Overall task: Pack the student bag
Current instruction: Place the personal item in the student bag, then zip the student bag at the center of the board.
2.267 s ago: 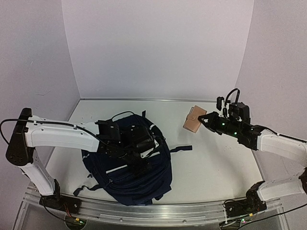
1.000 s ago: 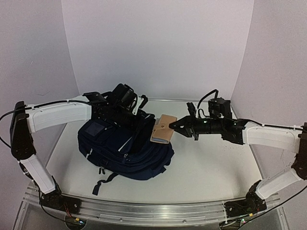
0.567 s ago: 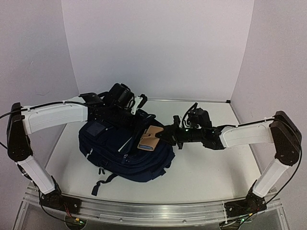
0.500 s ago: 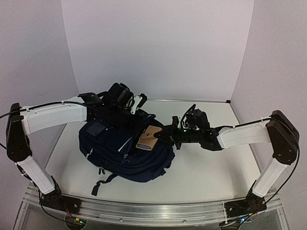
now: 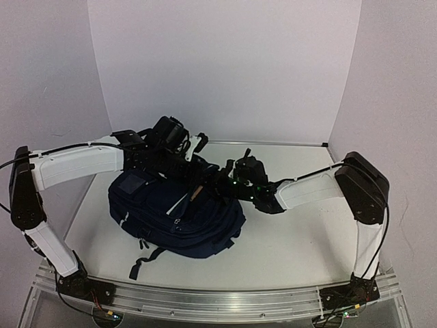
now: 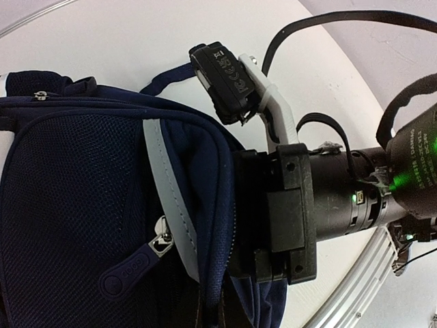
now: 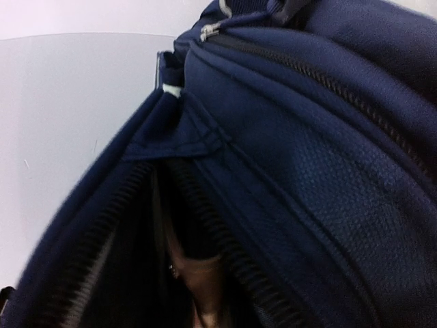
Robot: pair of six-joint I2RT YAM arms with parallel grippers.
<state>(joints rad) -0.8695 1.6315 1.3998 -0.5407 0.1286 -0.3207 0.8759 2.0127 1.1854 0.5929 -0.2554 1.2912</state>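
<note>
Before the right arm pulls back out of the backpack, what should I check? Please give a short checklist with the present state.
1. Student bag zipper opening is open: ok, the right wrist view shows the two zipper rows apart.
2. Tan item is inside the opening: ok.
3. Right claw has released the tan item: cannot tell, its tips are hidden in the bag.
4. Left claw is shut on the bag's top edge: ok, as far as it shows.
5. Bag rests on the table: ok.
</note>
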